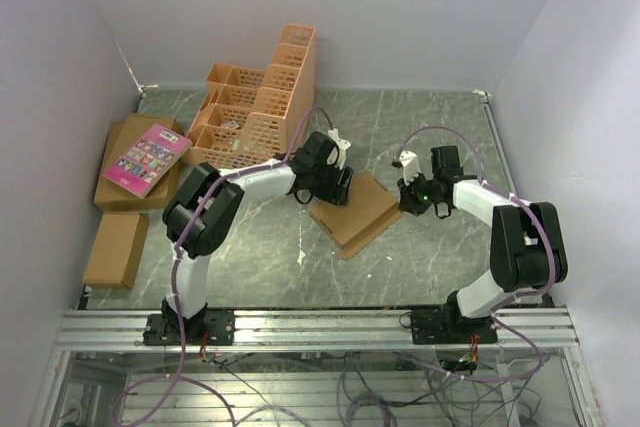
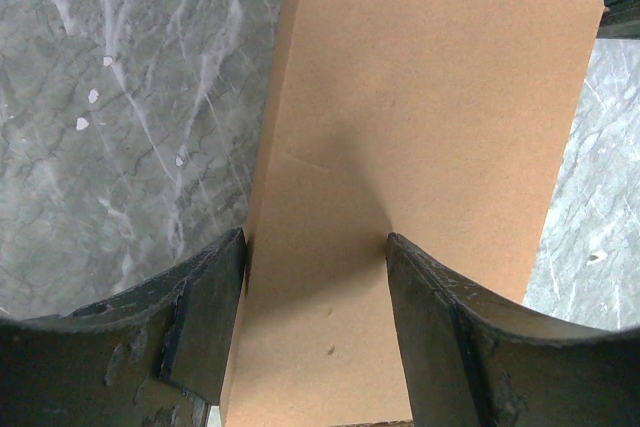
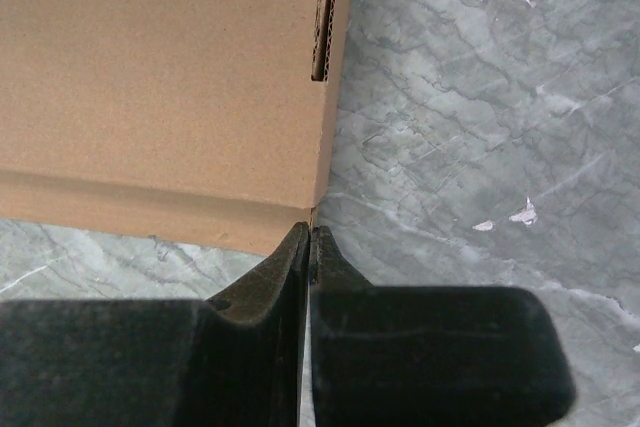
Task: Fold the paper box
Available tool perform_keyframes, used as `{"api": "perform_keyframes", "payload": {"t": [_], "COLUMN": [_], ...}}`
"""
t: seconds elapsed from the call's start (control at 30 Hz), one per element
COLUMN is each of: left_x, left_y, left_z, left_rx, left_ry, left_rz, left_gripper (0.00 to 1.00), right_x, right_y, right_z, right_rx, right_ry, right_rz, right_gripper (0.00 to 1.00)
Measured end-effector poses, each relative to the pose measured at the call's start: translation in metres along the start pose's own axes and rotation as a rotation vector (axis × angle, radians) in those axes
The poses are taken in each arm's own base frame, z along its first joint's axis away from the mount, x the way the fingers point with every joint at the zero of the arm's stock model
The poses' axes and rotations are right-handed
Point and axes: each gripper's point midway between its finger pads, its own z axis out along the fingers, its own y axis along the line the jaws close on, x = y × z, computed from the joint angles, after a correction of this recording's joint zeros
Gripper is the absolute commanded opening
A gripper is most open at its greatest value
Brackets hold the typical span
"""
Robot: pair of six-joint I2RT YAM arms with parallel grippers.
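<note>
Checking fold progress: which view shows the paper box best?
Top external. It shows the whole paper box, its outline and near side wall, lying on the table between the arms. The left wrist view shows only its top panel close up. The right wrist view shows one corner with a slot.

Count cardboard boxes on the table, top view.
4: the paper box at center; two stacked cartons under the pink book, far left; another carton at front left. The crate may hide others.

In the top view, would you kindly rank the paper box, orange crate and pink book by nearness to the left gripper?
1. The paper box, right beneath the left gripper.
2. The orange crate, behind it, leftward.
3. The pink book, far left, on a carton.
</note>
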Motion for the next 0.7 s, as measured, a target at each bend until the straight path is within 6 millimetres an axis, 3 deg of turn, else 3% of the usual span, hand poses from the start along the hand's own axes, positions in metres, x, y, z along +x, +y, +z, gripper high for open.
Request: {"api": "perform_keyframes", "payload": {"t": [0.7], "left_x": [-0.0034], "left_y": [-0.0023], "left_z": [0.0056], "left_rx": [0.026], "left_ry": [0.032], "left_rz": [0.07], "left_gripper": [0.65], "right_x": [-0.0049], "right_y": [-0.003], "right_z": [0.0], "right_rx": [0.021], "right_ry": [0.022], "right_rz": [-0.012], "right_gripper": [0.0]}}
